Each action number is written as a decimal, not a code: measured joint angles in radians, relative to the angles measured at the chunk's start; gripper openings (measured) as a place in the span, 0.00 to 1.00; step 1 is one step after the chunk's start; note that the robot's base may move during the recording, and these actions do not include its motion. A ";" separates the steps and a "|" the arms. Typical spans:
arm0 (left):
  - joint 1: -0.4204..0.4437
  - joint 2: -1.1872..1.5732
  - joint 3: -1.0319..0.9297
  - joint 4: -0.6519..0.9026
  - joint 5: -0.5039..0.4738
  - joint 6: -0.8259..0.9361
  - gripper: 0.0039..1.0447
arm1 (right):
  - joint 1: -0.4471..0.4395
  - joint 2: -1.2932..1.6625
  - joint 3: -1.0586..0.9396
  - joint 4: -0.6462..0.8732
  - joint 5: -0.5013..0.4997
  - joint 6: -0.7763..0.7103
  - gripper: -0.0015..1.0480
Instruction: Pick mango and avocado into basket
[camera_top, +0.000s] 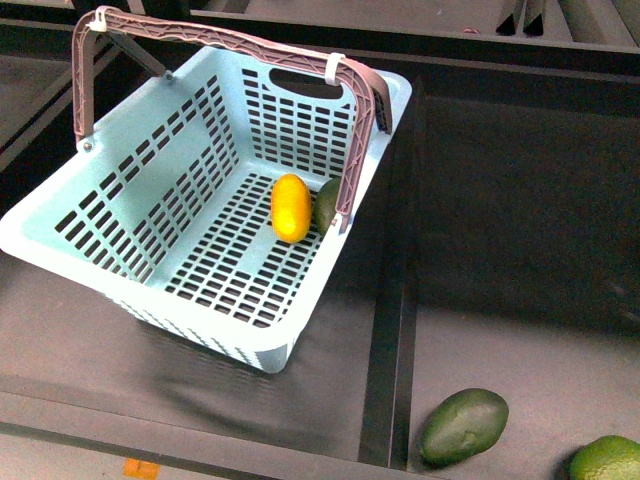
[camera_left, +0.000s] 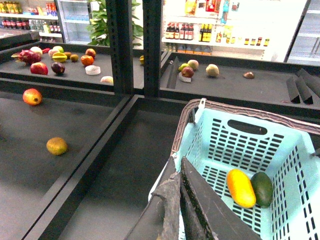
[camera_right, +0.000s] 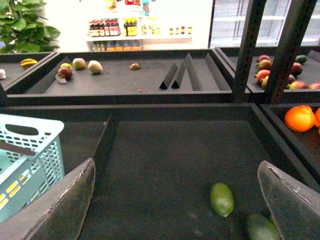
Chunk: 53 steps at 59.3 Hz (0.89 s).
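Your mango (camera_top: 291, 207) lies on the slotted floor of the basket (camera_top: 120, 245), toward the far right corner, and the avocado (camera_top: 326, 205) is tucked just beside it against the right wall, under the foot of the brown handle (camera_top: 230, 38). Both sit low in that corner, so I'd judge they have settled there and the task looks done or very nearly so.

From the left wrist view you can see the same pair side by side, touching or nearly touching. The left gripper (camera_left: 179, 200) hangs just outside the basket's near wall with its fingers pressed together and nothing between them, which fits an arm that has no more to carry.

The right gripper (camera_right: 175, 205) is spread wide and empty, hovering over the neighbouring shelf bay. Below it lie a green oval fruit (camera_right: 222, 199) and a darker one (camera_right: 262, 228) at the frame edge; the front view shows a second dark green fruit (camera_top: 463, 424) there too. Whether that is another avocado I can't say for sure from here.
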 joint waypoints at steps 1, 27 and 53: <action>0.000 -0.010 0.000 -0.007 0.000 0.000 0.02 | 0.000 0.000 0.000 0.000 0.000 0.000 0.92; 0.000 -0.052 0.000 -0.026 0.000 0.000 0.02 | 0.000 0.000 0.000 0.000 0.000 0.000 0.92; 0.000 -0.052 0.000 -0.026 0.000 0.000 0.61 | 0.000 0.000 0.000 0.000 0.000 0.000 0.92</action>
